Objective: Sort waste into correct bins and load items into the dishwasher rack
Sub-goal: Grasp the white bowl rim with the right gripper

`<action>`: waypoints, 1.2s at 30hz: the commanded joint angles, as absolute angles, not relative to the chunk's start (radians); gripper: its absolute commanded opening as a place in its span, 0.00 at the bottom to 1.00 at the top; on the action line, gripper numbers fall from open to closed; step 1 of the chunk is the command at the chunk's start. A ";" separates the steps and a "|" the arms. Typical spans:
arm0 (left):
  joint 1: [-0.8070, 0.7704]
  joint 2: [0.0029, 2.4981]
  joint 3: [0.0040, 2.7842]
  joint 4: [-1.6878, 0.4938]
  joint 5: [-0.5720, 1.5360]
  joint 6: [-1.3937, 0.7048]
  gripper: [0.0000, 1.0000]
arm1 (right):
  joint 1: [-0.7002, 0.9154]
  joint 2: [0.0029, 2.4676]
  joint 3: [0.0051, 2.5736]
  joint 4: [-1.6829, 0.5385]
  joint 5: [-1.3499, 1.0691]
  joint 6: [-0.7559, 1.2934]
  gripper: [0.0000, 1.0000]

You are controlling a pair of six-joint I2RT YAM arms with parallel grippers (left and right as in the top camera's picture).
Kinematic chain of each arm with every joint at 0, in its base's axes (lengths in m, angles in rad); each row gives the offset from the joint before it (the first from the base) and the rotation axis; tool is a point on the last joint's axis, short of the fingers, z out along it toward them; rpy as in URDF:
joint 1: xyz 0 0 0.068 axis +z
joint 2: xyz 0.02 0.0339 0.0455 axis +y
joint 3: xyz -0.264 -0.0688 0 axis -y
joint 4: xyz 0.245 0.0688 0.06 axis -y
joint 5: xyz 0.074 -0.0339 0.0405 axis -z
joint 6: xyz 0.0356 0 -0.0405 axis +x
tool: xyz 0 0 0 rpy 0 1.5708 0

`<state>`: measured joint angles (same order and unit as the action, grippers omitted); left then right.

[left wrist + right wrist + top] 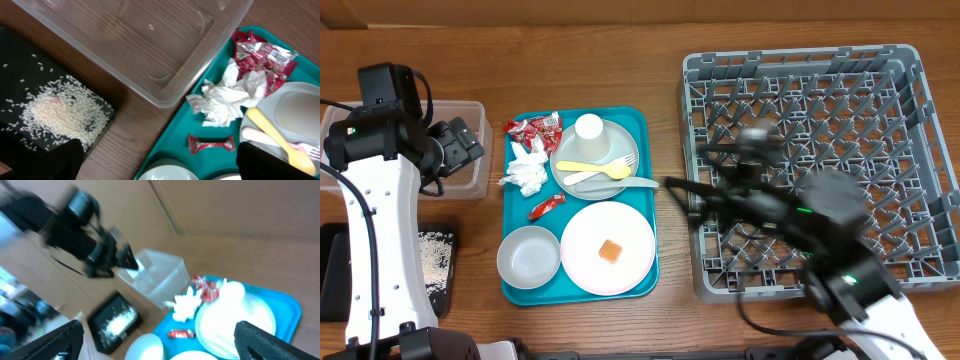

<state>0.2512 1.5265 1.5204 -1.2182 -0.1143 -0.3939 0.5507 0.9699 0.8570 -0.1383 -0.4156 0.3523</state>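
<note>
**Overhead.** The left gripper [460, 145] hangs over the right end of the clear tub [470, 108]. From it, the napkin [527, 172] lies near, at about 4 o'clock, on the teal tray [645, 150]. One bunch of red wrappers [532, 128] sits at 12 o'clock of the napkin, and a single wrapper [546, 206] at 5 o'clock. The right gripper [672, 185] is smeared, between the tray and the dishwasher rack [910, 150]. The grey plate [570, 148] is at its 9 o'clock, and the yellow spoon [595, 168] on it runs 9-to-3.

**Left wrist.** The fingers [65, 160] stand wide apart with nothing between them. The napkin is at 1 o'clock of the gap and the single wrapper is just ahead, its long axis 9-to-3. Rice [52, 107] lies in the black tray [15, 50] at 10 o'clock.

**Right wrist.** The picture is blurred, but the fingers [50, 342] are set wide and empty. The plate is between them and ahead.

**Judgement.** The left arm is the nearer to the waste, the right to the dishes.
</note>
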 commanded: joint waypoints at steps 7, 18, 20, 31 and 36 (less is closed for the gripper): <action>0.367 1.533 1.540 -1.215 -0.154 -0.417 1.00 | 0.886 1.359 1.090 -0.247 0.022 0.352 1.00; 0.418 1.533 1.540 -1.218 -0.129 -0.420 1.00 | 0.994 1.690 1.147 -0.263 -0.088 0.363 1.00; 0.418 1.533 1.540 -1.218 -0.129 -0.420 1.00 | 1.009 1.734 1.147 -0.260 -0.102 0.363 1.00; 0.418 1.533 1.540 -1.219 -0.130 -0.420 1.00 | 1.073 1.795 1.148 -0.196 -0.134 0.332 0.80; 0.418 1.533 1.540 -1.219 -0.130 -0.420 1.00 | 1.079 1.843 1.148 -0.182 -0.133 0.333 0.77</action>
<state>0.4225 1.5265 1.5204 -1.2186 -0.1318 -0.3985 1.0740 1.8053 1.1244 -0.1902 -0.1406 0.3393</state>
